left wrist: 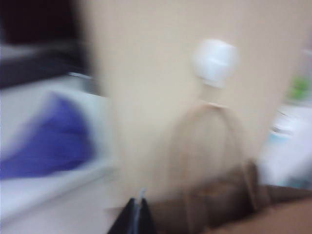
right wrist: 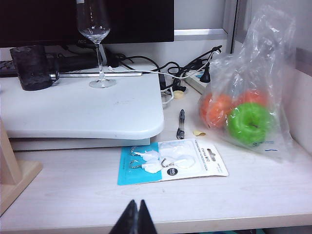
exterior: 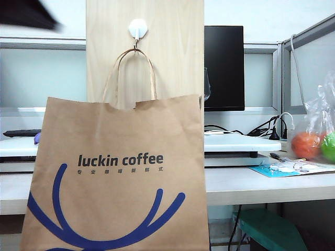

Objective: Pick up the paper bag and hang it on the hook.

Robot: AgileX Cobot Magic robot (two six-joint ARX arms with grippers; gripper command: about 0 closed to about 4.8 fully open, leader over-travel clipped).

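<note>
Blur smears the hook point(left wrist: 215, 62) and paper bag point(left wrist: 214, 204) beyond the closed left hand point(left wrist: 136, 217); right hand point(right wrist: 136, 217) closed too.

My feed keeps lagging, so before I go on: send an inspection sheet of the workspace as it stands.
Surface: pale desk, white raised platform on it.
Job's things: paper bag hangs by both handle loops on the hook, on the wooden board.
Clutter: plastic bag of fruit, hook package, pen, wine glass, dark cup.
Grippers: left gripper shut, empty, facing the hook; right gripper shut, empty, above the desk edge.
Cables: tangle and power strip behind the platform.
Surroundings: monitor, partition panels.
</note>
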